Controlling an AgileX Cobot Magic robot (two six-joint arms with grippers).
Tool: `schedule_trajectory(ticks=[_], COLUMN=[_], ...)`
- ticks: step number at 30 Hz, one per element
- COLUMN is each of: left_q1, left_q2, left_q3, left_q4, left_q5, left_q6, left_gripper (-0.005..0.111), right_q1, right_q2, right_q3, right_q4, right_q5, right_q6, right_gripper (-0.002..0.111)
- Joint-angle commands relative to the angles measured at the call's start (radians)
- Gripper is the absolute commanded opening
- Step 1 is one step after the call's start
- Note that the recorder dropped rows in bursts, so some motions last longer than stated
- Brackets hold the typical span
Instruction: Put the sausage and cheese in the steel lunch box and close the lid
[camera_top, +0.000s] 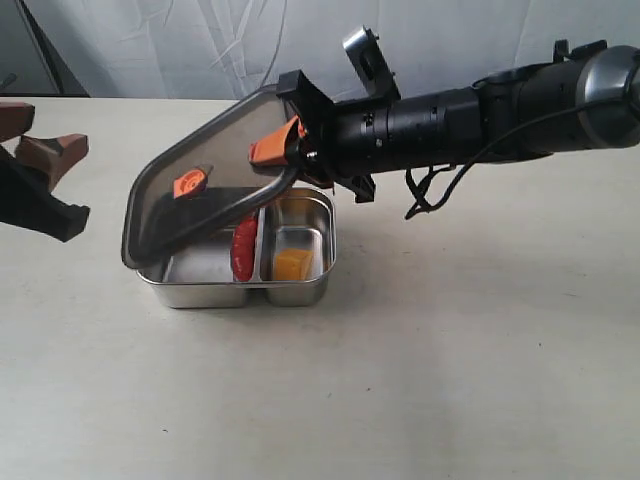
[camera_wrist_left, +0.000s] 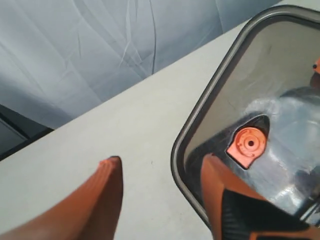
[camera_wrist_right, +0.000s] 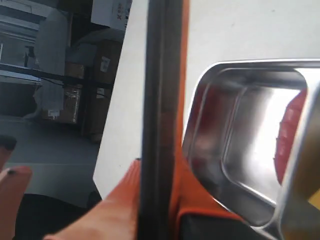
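While the right gripper (camera_top: 285, 150) extended in from the right of the exterior view, its jaws were pinching the short rim of the lid (camera_top: 215, 165), holding it tilted over the steel lunch box (camera_top: 290, 298); the lid's low end was down at the box's left end, though whether it touched the rim could not be told, and its high end stood clear above the right end; the orange valve (camera_top: 189, 183) showed on the lid's upper face; the box stood on the pale worktop (camera_top: 450, 350); the sausage (camera_top: 244, 248) lay in the left compartment, right against the divider, partly under the lid; the cheese (camera_top: 292, 264) sat in the right compartment, uncovered, near the front wall; the left gripper (camera_wrist_left: 160, 162) hung at the left, apart from the box, its jaws spread and pinching nothing, one orange finger (camera_wrist_left: 220, 200) just beside the lid's corner in its wrist view.
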Motion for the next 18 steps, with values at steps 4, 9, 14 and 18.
schedule_trajectory(ticks=[4,9,14,18], left_q1=[-0.002,-0.002,-0.002,-0.002], left_q2=[0.198,0.298,0.409,0.372], left_q3=[-0.053,-0.061,-0.072,-0.137], left_q4=[0.033,0.115,0.197,0.143], left_q5=[-0.061,-0.104,-0.12,-0.113], left_q6=[-0.013,-0.007,-0.01,-0.012], left_gripper=[0.047,0.044,0.025,0.025], right_q1=[-0.005,-0.005,-0.005,-0.005], right_q2=[0.002,0.002,0.002,-0.012], right_q3=[0.044,0.044,0.043,0.038], right_q4=[0.015,0.015,0.015,0.015], right_q5=[-0.072,-0.122,-0.074,-0.057], right_q6=[-0.073,-0.063,-0.013,0.067], right_gripper=[-0.001,-0.001,-0.001,-0.001])
